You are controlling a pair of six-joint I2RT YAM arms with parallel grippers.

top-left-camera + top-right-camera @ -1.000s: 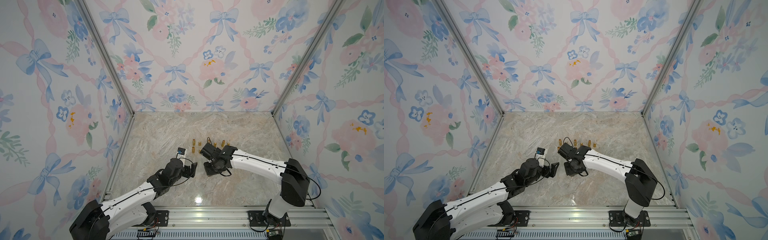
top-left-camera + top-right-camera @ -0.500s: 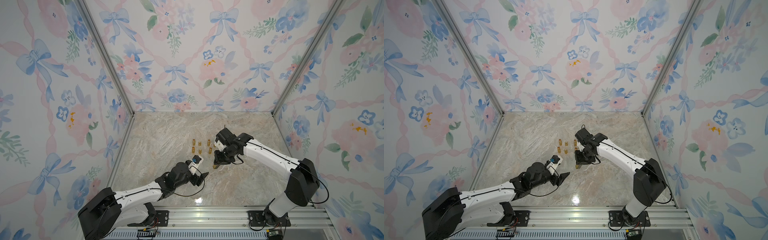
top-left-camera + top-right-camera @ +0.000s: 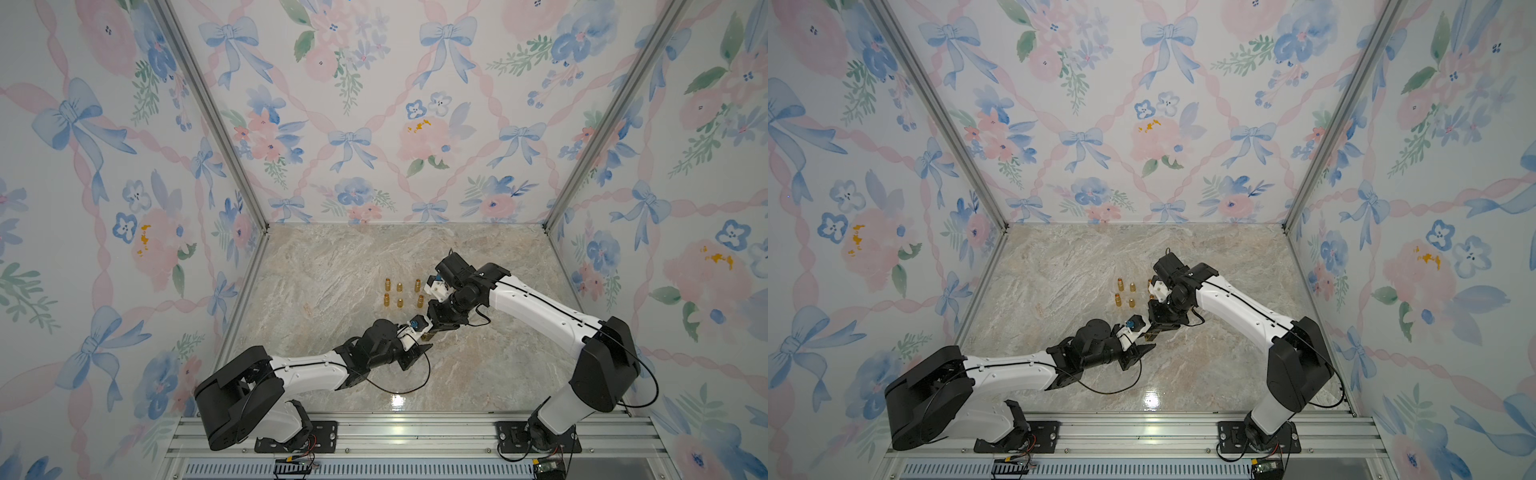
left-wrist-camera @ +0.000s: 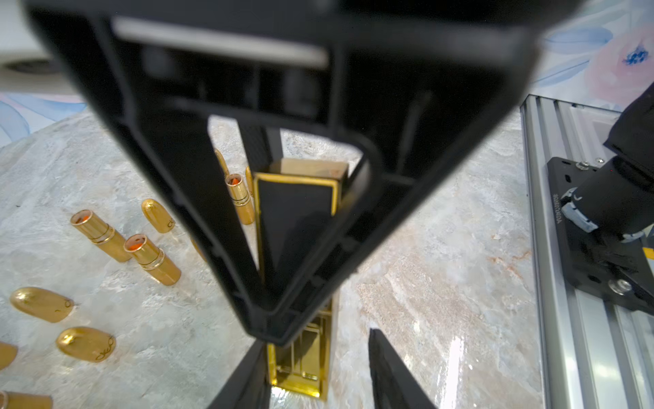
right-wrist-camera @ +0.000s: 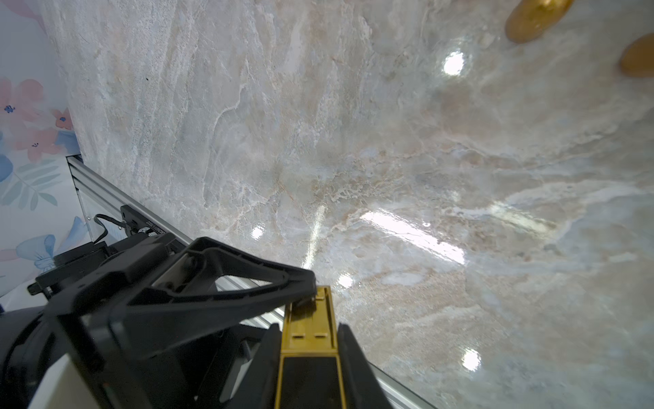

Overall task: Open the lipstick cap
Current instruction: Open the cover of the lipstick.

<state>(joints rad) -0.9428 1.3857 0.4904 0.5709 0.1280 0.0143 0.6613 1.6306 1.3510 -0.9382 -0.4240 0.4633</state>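
lipstick (image 4: 293, 226), black with gold trim, sits low over the marble table (image 3: 332, 266), mid-front, between both arms. it looks unopened, so the pull-apart is left. right gripper (image 5: 309, 333) clamped on its black body. left gripper (image 4: 315, 357) straddles the gold end, one finger touching, the other gapped. you have bare table toward the front rail (image 3: 395, 428); gold tubes and caps (image 3: 399, 295) close behind.

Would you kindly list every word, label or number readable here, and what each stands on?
Nothing reads cleanly.
Gold caps: dark script mark, too small to read.
Base plate, left wrist view: white print, blurred.
Base plate, right wrist view: white print, blurred.
Lipstick: no text visible.
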